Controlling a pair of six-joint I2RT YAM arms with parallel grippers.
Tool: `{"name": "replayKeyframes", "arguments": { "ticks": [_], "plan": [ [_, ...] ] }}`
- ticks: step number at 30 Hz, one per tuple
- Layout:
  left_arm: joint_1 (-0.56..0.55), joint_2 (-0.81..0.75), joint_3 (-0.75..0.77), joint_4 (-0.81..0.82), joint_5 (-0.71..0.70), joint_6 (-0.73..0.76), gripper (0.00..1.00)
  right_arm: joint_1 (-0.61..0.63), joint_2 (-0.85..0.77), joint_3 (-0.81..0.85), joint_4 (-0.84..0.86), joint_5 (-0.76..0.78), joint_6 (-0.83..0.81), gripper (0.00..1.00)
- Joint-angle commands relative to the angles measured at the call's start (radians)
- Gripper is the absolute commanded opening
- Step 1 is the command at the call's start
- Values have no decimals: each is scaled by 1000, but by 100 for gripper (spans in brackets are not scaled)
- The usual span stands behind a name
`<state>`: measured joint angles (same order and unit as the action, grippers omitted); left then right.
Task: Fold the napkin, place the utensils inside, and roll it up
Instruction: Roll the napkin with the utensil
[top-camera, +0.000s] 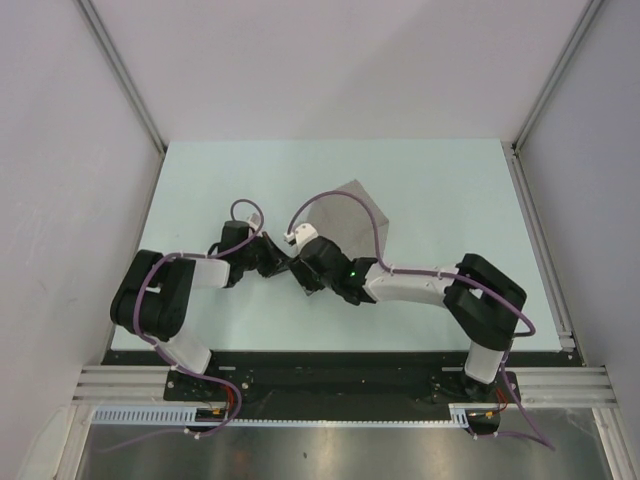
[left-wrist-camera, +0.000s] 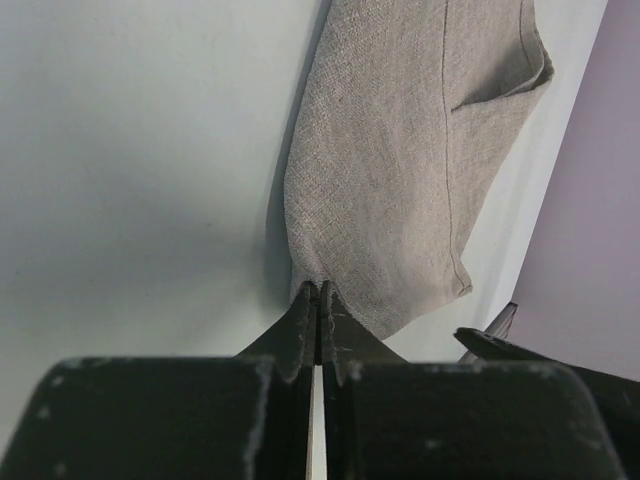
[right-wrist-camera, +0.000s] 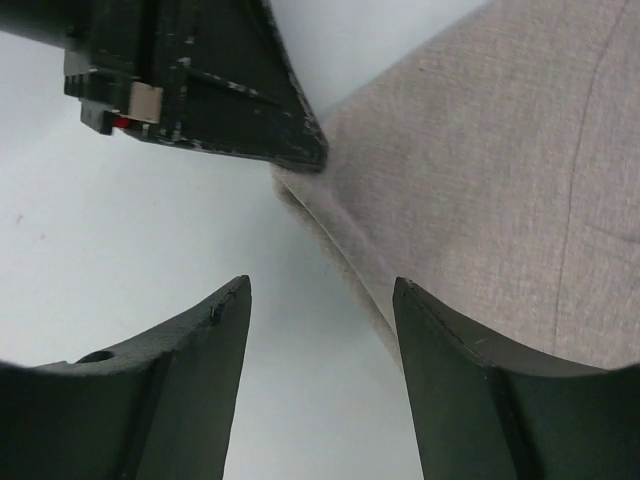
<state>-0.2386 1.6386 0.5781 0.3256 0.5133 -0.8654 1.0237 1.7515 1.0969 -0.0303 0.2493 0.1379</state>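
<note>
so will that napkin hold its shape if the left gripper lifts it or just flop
Likely flops: the napkin is thin woven cloth, already creased and folded over at its far corner. It looks light, so the left gripper should lift it easily. Its coarse weave probably resists slipping, though only the edge is pinched.

Black-and-white arms (top-camera: 400, 287) carry purple cables (top-camera: 331, 195); black fingers (left-wrist-camera: 295, 335) look scuffed, perhaps.

Tabletop (top-camera: 460, 200): pale green, matt | walls (top-camera: 330, 60): plain lilac-grey, left, far, right | aluminium rail (top-camera: 560, 380): near edge | light: even, soft
</note>
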Motion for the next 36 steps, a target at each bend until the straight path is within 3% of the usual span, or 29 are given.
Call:
{"name": "replayKeyframes", "arguments": {
  "ticks": [1,13,24,36],
  "plan": [
    [12,9,25,9,50,-18,0,47,61,66,115,153,-96,64],
    [35,6,20,4,65,-11,0,95,201,100,242,228,-135,66],
    [51,3,16,6,76,-4,0,134,338,135,284,585,-178,64],
    [67,3,17,3,77,0,0,133,250,-12,216,677,-115,61]
  ]
}}
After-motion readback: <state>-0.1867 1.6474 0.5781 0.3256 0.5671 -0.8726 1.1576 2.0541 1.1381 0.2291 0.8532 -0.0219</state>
